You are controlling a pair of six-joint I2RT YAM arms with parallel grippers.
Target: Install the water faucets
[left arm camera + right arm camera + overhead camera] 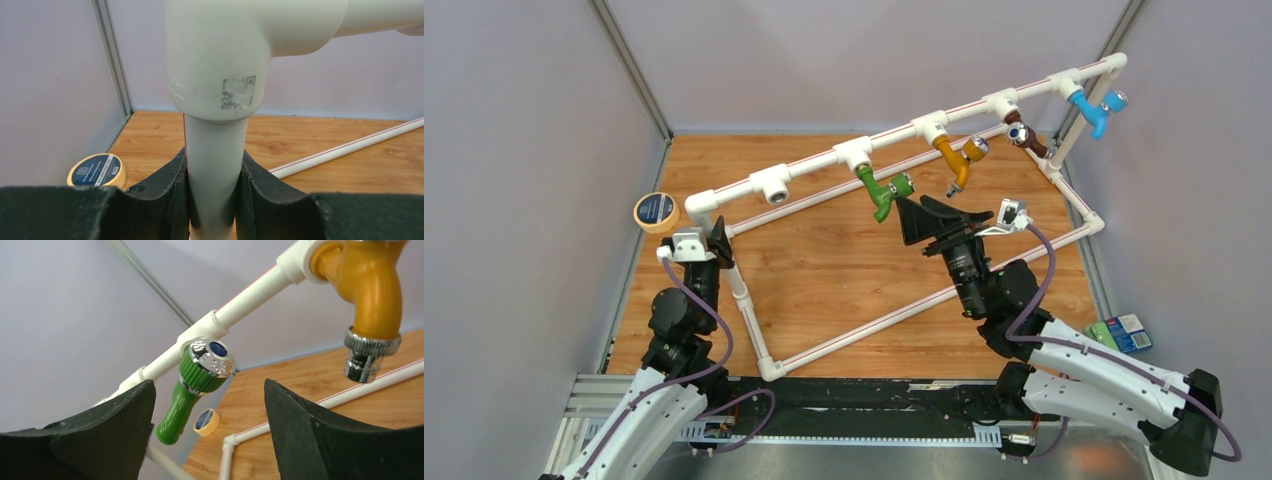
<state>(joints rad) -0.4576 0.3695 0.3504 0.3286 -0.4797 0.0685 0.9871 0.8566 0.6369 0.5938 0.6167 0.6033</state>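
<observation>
Four faucets hang from the T fittings of the raised white pipe rail [894, 138]: green [882, 192], orange [957, 160], brown [1027, 137] and blue [1094, 108]. My right gripper [921, 215] is open and empty, just right of and below the green faucet, not touching it. In the right wrist view the green faucet [192, 385], with its silvery blue-dotted knob [212, 356], sits beyond the spread fingers [125, 415], and the orange faucet [367, 295] is at the upper right. My left gripper [714, 240] is shut on the frame's upright pipe [215, 165] below the corner elbow [220, 55].
One T fitting [774, 186] at the left of the rail has an open socket. A roll of tape [655, 212] lies by the left wall, and also shows in the left wrist view [96, 170]. A small green and blue box [1124, 333] lies at the right edge. The lower pipe frame [904, 308] lies on the wooden table.
</observation>
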